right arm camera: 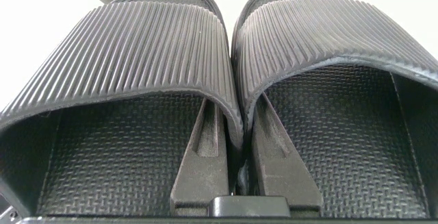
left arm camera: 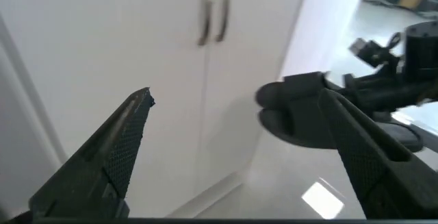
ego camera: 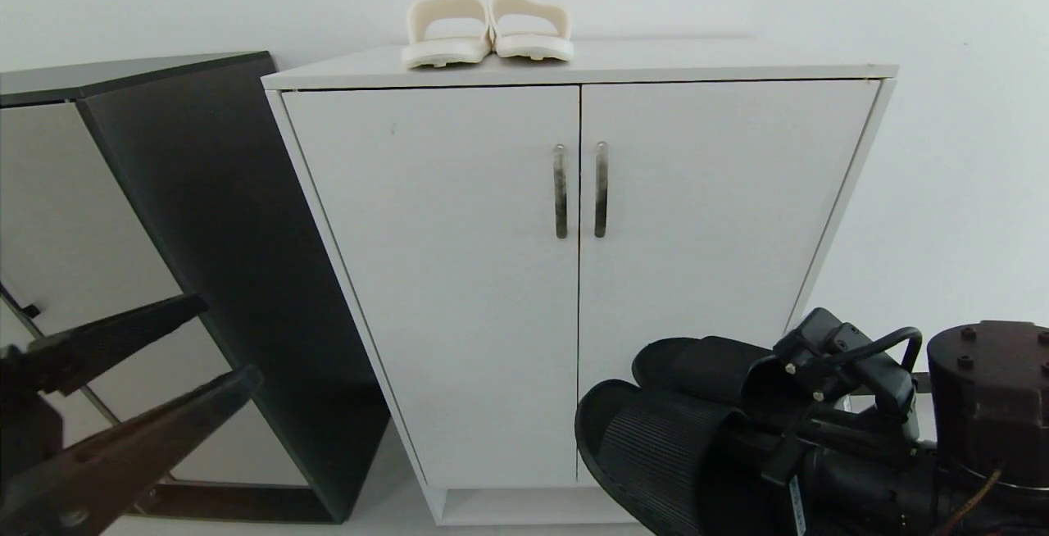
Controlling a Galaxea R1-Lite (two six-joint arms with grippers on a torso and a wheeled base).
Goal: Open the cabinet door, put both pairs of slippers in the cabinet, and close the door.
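Two black slippers [ego camera: 656, 446]; two cream slippers [ego camera: 447, 51]

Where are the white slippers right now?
In the head view, the white slippers sit side by side on top of the white cabinet, left of its middle, above the closed left door.
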